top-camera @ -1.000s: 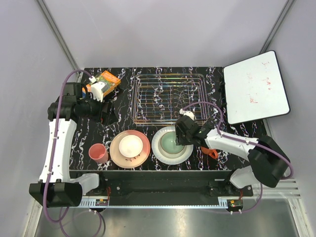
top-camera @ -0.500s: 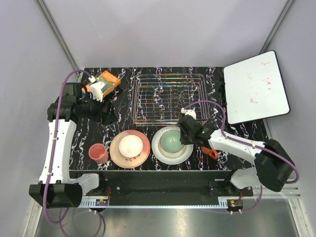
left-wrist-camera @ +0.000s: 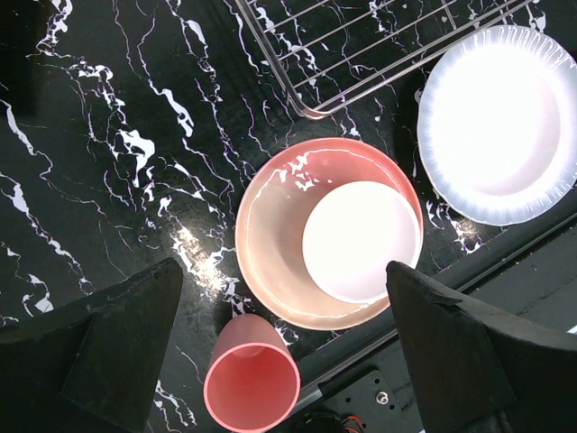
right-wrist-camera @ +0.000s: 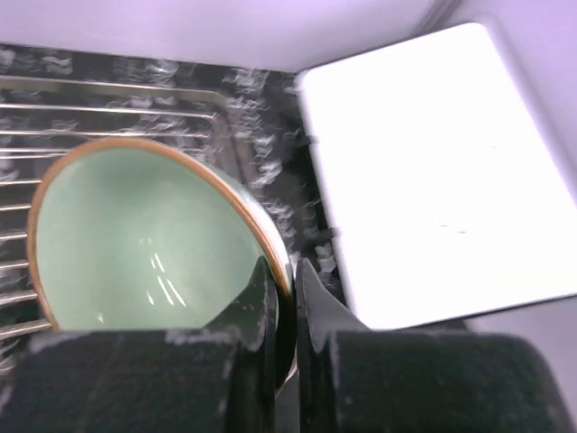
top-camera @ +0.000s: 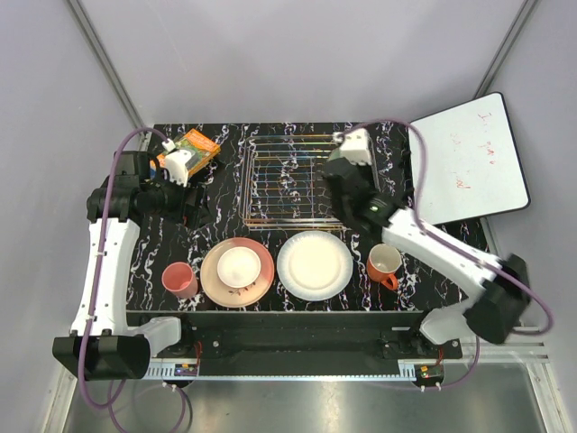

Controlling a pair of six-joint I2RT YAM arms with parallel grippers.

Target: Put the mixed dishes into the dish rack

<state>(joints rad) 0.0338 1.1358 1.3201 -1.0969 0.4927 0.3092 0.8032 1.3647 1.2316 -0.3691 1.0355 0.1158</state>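
Our right tool pinched the green bowl by its rim, above the rack's three o'clock end; the left tool hung spread. That thin rim grip could slip, we judged, dropping it.

Thin shiny metal wire rack, glossy black marble-look table, smooth glazed green bowl with wet-looking sheen, glossy white plate, matt pink cup
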